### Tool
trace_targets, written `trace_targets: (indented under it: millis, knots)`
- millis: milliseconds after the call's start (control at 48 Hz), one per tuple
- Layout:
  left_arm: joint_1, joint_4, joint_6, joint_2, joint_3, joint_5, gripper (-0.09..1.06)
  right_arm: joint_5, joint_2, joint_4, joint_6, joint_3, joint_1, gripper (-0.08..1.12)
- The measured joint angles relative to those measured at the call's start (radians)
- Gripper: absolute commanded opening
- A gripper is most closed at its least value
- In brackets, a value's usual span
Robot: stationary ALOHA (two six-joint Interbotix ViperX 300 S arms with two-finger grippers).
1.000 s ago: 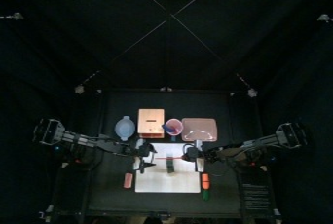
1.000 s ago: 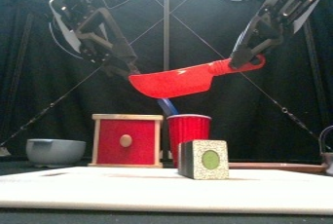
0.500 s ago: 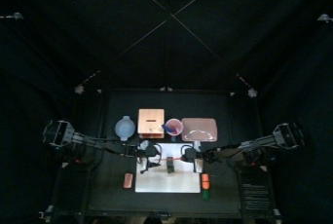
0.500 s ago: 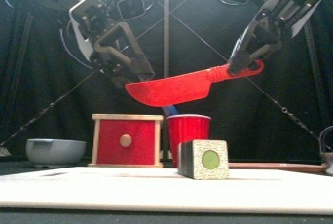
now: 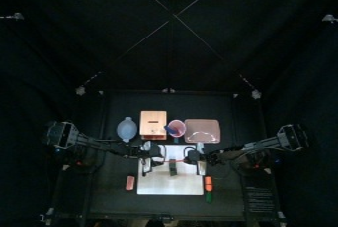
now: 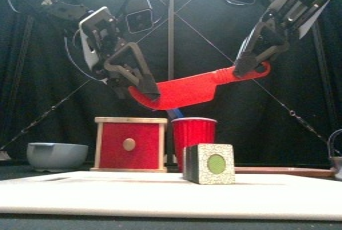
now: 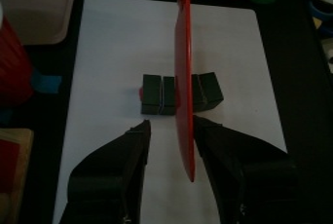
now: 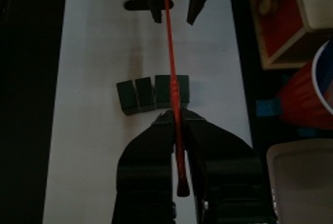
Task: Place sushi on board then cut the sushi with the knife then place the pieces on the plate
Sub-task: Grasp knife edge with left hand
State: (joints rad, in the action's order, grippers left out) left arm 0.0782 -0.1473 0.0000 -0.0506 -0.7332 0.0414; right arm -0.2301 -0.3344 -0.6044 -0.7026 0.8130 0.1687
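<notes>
Red knife point(image 6: 187, 86) clenched in right end effector point(image 6: 249, 67), blade crosswise directly above sushi roll point(image 6: 209, 163); left end effector point(image 7: 172, 129) spread, straddling blade.

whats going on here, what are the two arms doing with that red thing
The right gripper holds a red toy knife by its handle, in the air above the sushi roll. The roll sits in one piece on the white cutting board. The left gripper is at the blade's tip, jaws either side of it. The pink tray holds no pieces yet.
</notes>
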Motion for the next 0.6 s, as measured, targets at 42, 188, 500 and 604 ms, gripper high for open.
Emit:
trace_targets:
  millis: [42,188,500,604]
  knots:
    - [0.002,0.002,0.002,0.002,-0.002,0.000,0.76,-0.002,0.000,-0.002,0.000,0.002,0.000,0.34]
    - [0.000,0.021,0.003,0.000,0.000,-0.003,0.73,0.000,0.003,-0.002,0.000,0.002,0.000,0.34]
    - [0.000,0.069,0.003,0.000,0.000,-0.005,0.55,0.000,0.026,-0.002,-0.005,-0.002,-0.003,0.34]
    - [0.002,0.075,0.006,0.002,0.000,-0.005,0.49,-0.002,0.028,-0.002,-0.003,-0.006,-0.005,0.34]
